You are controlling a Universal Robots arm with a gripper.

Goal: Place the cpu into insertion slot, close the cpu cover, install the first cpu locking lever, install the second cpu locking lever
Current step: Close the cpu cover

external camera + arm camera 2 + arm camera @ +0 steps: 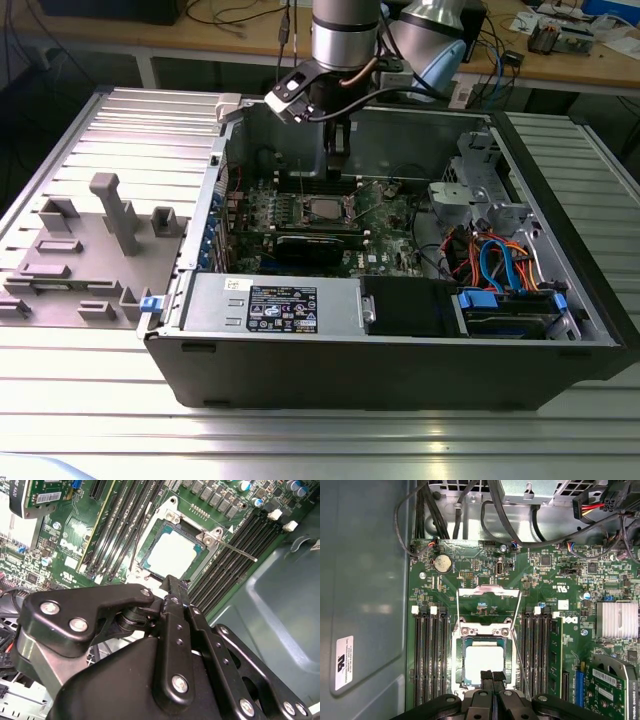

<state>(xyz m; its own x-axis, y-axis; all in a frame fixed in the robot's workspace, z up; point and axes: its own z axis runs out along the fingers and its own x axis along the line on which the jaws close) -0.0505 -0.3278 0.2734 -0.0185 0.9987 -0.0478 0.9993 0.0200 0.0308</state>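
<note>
The cpu [483, 666], a pale silver square, lies in the insertion slot [485, 642] on the green motherboard; it also shows in the second wrist view [172, 554] and the exterior view [322, 208]. The cpu cover [484, 630], a silver frame, is swung open, with the chip uncovered. A thin wire lever [240, 553] sticks out from one socket corner, away from the board. The open cpu cover stands beyond the socket. My gripper [492, 676] hovers just above the socket's edge, shut, with nothing between its fingers.
Long black memory slots [430, 655] flank the socket on both sides. A black graphics card [320, 245] lies beside it, and cables [495, 265] fill the case on the exterior view's right. The case wall [365, 605] rises close by. A grey fixture plate [90, 250] lies outside.
</note>
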